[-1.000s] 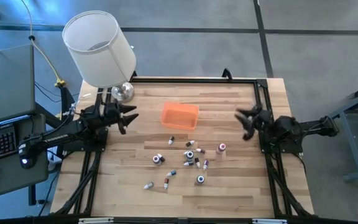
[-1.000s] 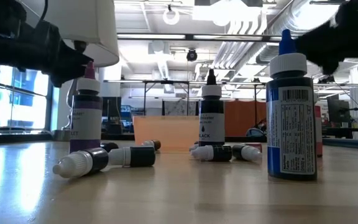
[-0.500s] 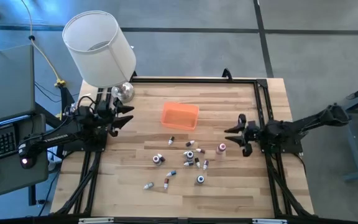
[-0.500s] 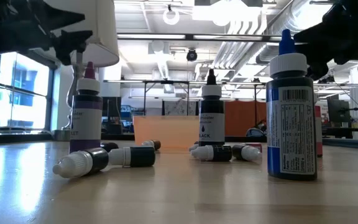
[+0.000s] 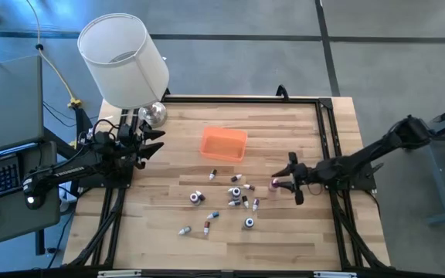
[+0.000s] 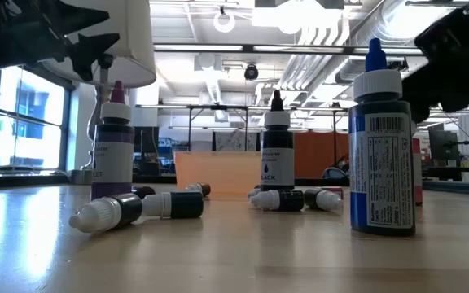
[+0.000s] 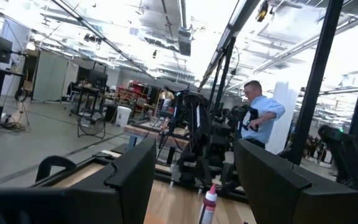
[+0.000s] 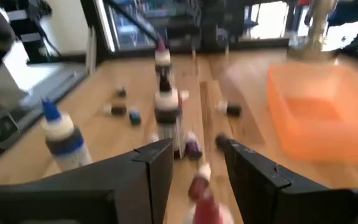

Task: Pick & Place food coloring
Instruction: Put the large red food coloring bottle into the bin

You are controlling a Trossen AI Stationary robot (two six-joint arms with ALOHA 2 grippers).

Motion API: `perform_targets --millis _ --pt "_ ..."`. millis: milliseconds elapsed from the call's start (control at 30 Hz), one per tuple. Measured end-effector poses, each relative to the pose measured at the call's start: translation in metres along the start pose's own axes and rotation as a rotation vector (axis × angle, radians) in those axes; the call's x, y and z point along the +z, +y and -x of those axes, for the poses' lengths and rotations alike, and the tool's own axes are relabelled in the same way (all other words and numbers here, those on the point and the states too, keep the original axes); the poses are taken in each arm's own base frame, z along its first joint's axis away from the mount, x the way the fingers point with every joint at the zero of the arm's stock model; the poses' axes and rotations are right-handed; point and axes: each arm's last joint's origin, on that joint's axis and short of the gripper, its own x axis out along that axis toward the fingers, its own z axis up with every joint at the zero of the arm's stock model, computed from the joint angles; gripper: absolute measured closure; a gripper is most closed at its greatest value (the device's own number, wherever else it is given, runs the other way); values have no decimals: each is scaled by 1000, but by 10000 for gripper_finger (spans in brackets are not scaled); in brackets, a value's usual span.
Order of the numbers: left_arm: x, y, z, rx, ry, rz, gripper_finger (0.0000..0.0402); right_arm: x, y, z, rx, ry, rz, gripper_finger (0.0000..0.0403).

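Observation:
Several small food coloring bottles (image 5: 234, 197) with white caps stand or lie in the middle of the table. One red bottle (image 5: 274, 184) stands upright at the right of the group. My right gripper (image 5: 284, 181) is open and low, and its fingers stand on either side of this red bottle (image 8: 201, 186) without touching it. My left gripper (image 5: 151, 144) is open and hangs above the table's left side, clear of every bottle. In the low view a blue bottle (image 6: 379, 163), a purple one (image 6: 112, 150) and a black one (image 6: 276, 159) stand upright.
An orange plastic tray (image 5: 223, 144) sits beyond the bottles, toward the far edge. A white lampshade (image 5: 123, 60) on a shiny round base (image 5: 154, 114) stands at the far left corner. A black frame (image 5: 327, 131) runs around the table edge. A person stands in the room beyond (image 7: 260, 118).
My right arm has stretched out, carrying its open gripper down and toward the table's left and near edge, up to the red bottle. My left gripper has drawn back a little toward the left edge and risen. No bottle has moved.

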Motion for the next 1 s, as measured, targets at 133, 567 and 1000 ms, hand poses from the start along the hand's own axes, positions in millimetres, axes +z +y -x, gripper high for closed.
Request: perform_targets --millis 133,567,1000 --pt "0 0 0 -1 -5 -1 185 -9 -1 -4 -26 69 -8 263" --pt "1 0 0 0 -7 -2 185 -18 -3 -10 -74 117 25 294" --pt "10 -1 0 46 -119 -19 185 63 -13 -32 -366 -301 128 294"
